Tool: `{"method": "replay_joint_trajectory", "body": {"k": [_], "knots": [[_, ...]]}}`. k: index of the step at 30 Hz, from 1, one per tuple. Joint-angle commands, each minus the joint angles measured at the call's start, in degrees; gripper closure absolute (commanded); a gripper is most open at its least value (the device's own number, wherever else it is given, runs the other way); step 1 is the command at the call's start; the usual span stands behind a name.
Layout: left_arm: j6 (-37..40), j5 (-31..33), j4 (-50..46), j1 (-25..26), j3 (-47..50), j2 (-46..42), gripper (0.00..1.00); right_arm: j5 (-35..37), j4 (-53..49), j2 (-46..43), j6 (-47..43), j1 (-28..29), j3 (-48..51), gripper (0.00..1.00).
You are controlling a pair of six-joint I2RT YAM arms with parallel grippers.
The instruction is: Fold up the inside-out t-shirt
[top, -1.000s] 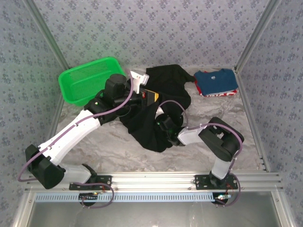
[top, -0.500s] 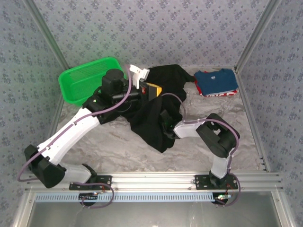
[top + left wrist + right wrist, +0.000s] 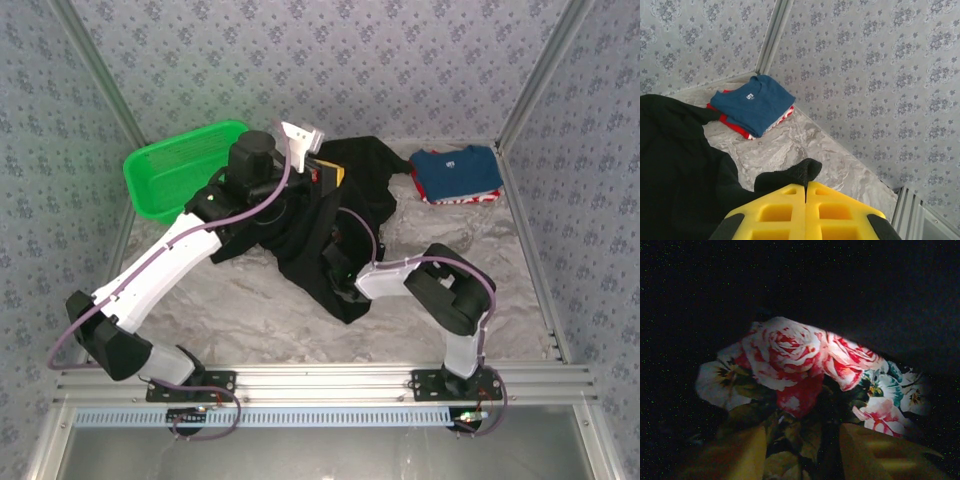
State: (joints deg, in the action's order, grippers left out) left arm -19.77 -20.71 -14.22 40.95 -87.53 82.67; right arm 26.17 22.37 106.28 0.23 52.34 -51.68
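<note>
The counter [image 3: 250, 300] carries everything, and the t-shirt [image 3: 300, 250] is the biggest thing on it: a crumpled black heap in the middle, running from near the far edge down toward the centre. It is bunched, not spread, so by my reckoning no fold has been made yet and the job at hand is getting it opened out (and likely turned right way round).

The left arm [image 3: 160, 270] reaches in from the near left corner and stands raised over the far part of the heap. Its jaws are clenched on a small tongue of black cloth. The wrist view shows the two yellow halves meeting with the fabric nipped at their tips and the rest of the garment hanging down to their left. Holding the shirt up this way probably keeps it open and off the counter for the other arm.

The right arm [image 3: 450, 300] bends in from the near right corner and runs into the lower side of the heap, its end buried in the cloth. From its wrist the view is dark fabric all round, which suggests it is inside the garment. Its jaws stand apart with cloth in the gap; whether they pinch it or have let go, I cannot tell.

A green basket [image 3: 175, 175] sits at the far left corner. A folded blue shirt [image 3: 455, 172] lies at the far right corner, its edge touched by the black one.

Smallest is the flower print [image 3: 790, 360], red and white roses, just beyond the right jaws.
</note>
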Motion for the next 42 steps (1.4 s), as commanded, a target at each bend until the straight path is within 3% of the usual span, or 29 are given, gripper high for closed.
{"method": "replay_joint_trajectory", "body": {"k": [1, 11, 21, 28, 35, 42], "knots": [[1.4, -1.0, -0.2, 0.3, -2.8, 0.1, 1.0, -1.9, -2.3, 0.6, -0.6, 0.4, -1.8, 0.53], [-2.5, -14.7, 4.4, 0.6, -2.8, -5.6, 1.0, -5.2, -5.2, 7.9, 2.1, -6.3, -11.3, 0.49], [-4.0, -17.6, 7.0, 2.5, -7.6, -5.0, 1.0, -3.3, -13.6, 12.7, 7.8, -9.6, -21.5, 0.37], [3.7, -11.1, -0.2, 2.3, -6.5, -9.1, 1.0, -12.4, -11.9, 8.0, 7.0, -13.8, -17.8, 0.36], [4.9, -10.7, 0.4, 1.9, -1.9, -11.2, 1.0, -10.2, -17.1, 7.9, 8.5, -16.5, -19.1, 0.34], [5.1, -10.2, -0.2, 1.8, -8.8, -10.5, 1.0, -6.8, -25.6, 13.8, 12.8, -16.4, -25.6, 0.25]]}}
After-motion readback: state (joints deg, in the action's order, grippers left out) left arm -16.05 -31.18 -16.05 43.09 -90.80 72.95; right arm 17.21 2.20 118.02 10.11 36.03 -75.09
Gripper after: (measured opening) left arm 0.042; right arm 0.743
